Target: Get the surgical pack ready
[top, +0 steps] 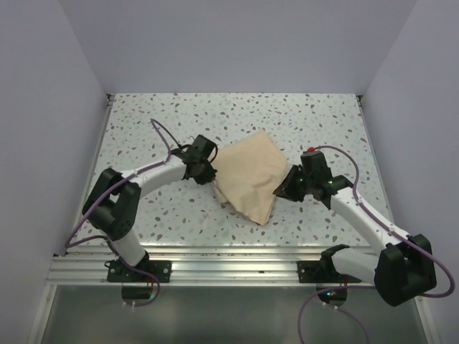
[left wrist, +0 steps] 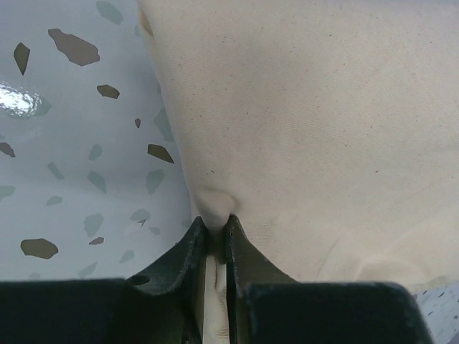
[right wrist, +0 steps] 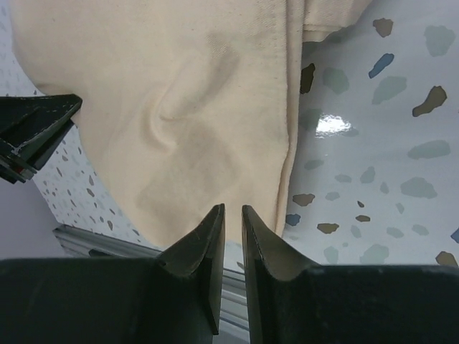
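The surgical pack shows as a folded beige cloth bundle point(top: 247, 175) lying on the speckled table point(top: 179, 122) between the two arms. My left gripper point(top: 213, 175) is at the bundle's left edge. In the left wrist view it point(left wrist: 217, 221) is shut on a pinched fold of the cloth point(left wrist: 323, 107), and fabric runs down between the fingers. My right gripper point(top: 280, 190) sits at the bundle's right side. In the right wrist view its jaws point(right wrist: 232, 208) stand a narrow gap apart just short of a cloth point(right wrist: 179, 107) corner, with nothing between them.
An aluminium rail point(top: 215, 269) runs along the near table edge by both arm bases. White walls close in the left, right and back sides. Purple cables loop off each arm. The left gripper's fingers point(right wrist: 29, 129) show at the left of the right wrist view.
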Robot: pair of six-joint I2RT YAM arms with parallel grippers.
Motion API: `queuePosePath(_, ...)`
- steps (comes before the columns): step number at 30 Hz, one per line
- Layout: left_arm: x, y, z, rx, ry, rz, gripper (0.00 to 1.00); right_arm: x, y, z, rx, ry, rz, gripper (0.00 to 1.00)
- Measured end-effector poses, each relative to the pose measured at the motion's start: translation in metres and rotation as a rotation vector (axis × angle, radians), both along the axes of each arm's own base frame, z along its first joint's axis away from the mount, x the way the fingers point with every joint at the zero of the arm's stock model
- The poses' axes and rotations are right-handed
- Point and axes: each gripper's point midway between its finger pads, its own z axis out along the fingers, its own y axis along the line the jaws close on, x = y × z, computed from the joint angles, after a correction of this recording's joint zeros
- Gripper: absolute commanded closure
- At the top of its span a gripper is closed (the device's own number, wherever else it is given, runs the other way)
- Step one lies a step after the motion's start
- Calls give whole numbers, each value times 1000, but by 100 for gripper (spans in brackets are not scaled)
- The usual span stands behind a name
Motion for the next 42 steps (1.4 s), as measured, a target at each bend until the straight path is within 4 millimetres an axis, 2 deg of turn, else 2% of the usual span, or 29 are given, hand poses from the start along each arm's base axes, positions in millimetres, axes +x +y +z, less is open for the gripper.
queuePosePath(4,-3,-2,9,-1,31,-4,100,0,13,-1,37,-5,41,80)
queuePosePath(6,-3,-3,13,-6,34,-4,100,0,20,-2,42,-6,63,69)
queuePosePath(11,-6,-6,16,-39,65,6,100,-6,31,-16,29,35,103,65)
queuePosePath(16,-7,-7,17,-84,98,26,100,-7,34,-7,51,5,104,74)
queuePosePath(18,-7,-7,18,-96,103,30,100,-13,37,-6,60,-1,118,74)
queuePosePath(22,-9,-10,21,-133,123,38,100,-24,42,-22,46,43,150,81)
queuePosePath(27,-10,-14,29,-195,141,52,100,-24,38,-47,-8,111,135,83)
queuePosePath(30,-10,-16,35,-231,146,63,100,-22,35,-51,-27,114,121,87)
queuePosePath(42,-12,-25,47,-327,182,83,100,-7,35,-69,-36,83,65,86)
